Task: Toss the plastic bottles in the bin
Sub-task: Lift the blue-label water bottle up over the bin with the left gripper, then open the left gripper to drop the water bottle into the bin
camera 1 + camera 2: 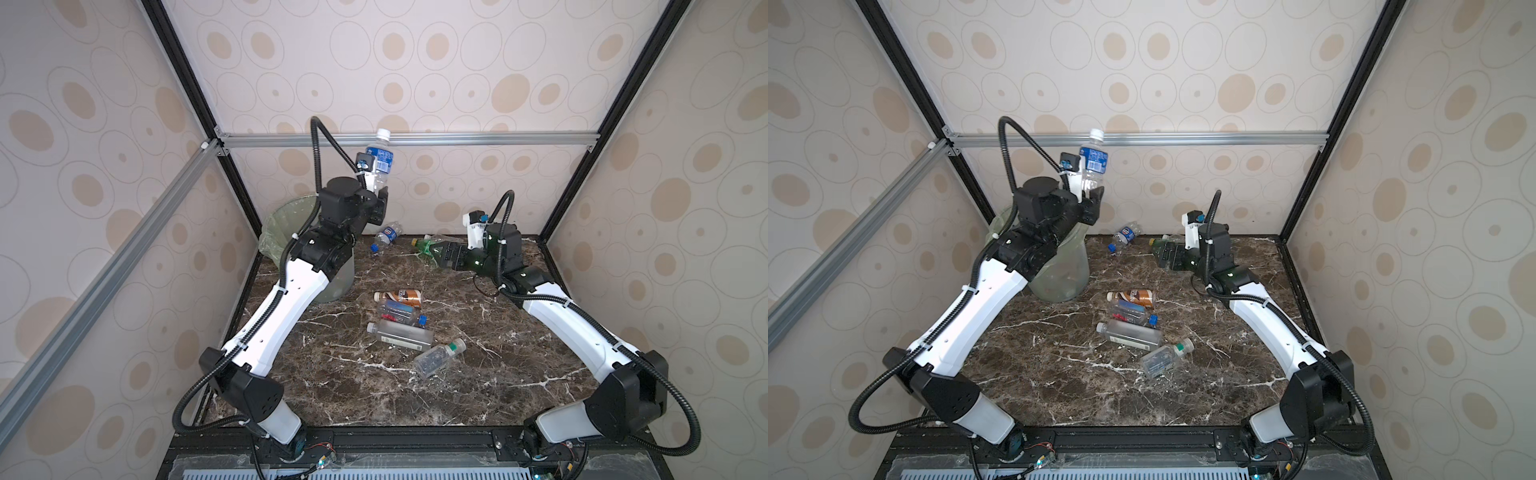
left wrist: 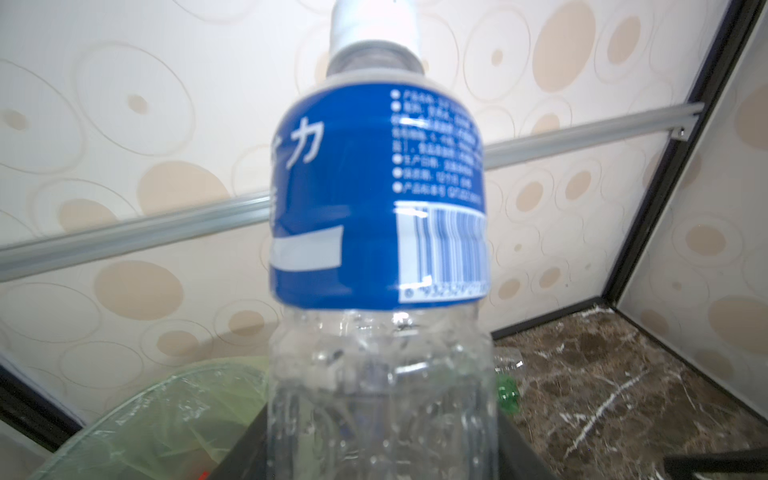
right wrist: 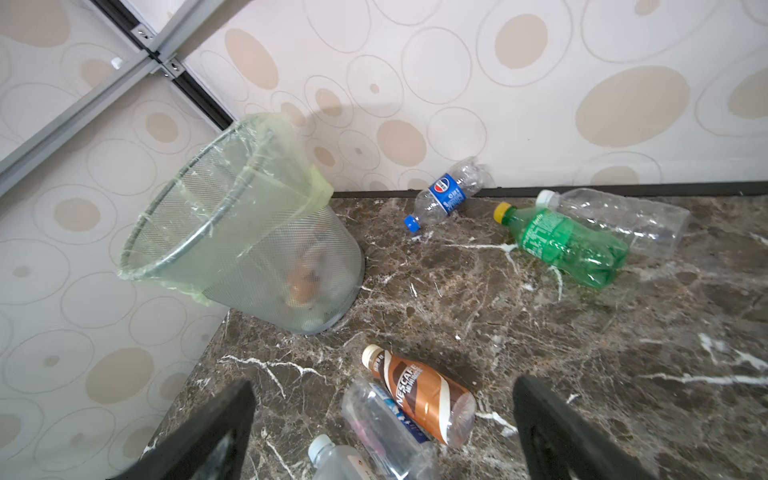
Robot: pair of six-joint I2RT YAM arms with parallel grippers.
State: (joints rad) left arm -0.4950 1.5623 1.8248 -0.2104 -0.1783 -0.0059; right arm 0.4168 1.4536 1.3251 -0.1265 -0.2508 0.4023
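Blue-labelled bottle (image 1: 379, 162), upright, clamped low in left hand (image 1: 377, 192): carry fully over bin (image 3: 249, 232) rim before letting go. Right hand (image 1: 436, 251): spread, empty.

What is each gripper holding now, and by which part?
The left gripper holds the blue-labelled bottle by its clear lower body, below the label, cap up. The right gripper is open and holds nothing.
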